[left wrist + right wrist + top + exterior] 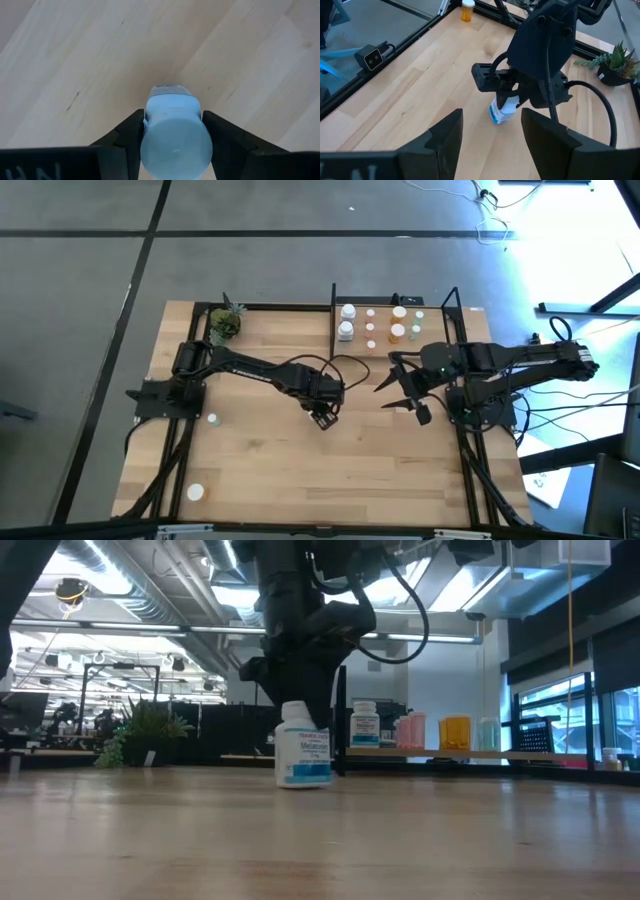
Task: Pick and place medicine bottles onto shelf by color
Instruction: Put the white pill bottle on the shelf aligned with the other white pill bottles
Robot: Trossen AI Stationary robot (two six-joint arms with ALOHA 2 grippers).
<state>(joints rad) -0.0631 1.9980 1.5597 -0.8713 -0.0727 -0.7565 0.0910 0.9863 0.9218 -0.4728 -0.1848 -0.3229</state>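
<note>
1. Left gripper (323,418): near the table's middle, fingers clenched on either side of a white medicine bottle (175,135) with a blue-printed label. In the low view the bottle (303,745) stands upright on the tabletop (260,470); the label text reads 'Melatonin'. From above, the gripper hides the bottle.
2. Right gripper (400,390): right of centre, just near of the shelf, fingers spread apart and grasping nothing.
3. Shelf (440,350): far right of the table, black posts at its corners. It carries two white bottles (347,321) at its left end, then small pinkish, orange (398,332) and pale ones; their exact count is hard to make out.
4. Loose bottles: a small pale green one (213,419) at the left, an orange one at the near left edge.
5. Orange bottle (467,10): seen also from the right wrist, beside the table frame.
6. Potted plant (227,323): far left corner.
</note>
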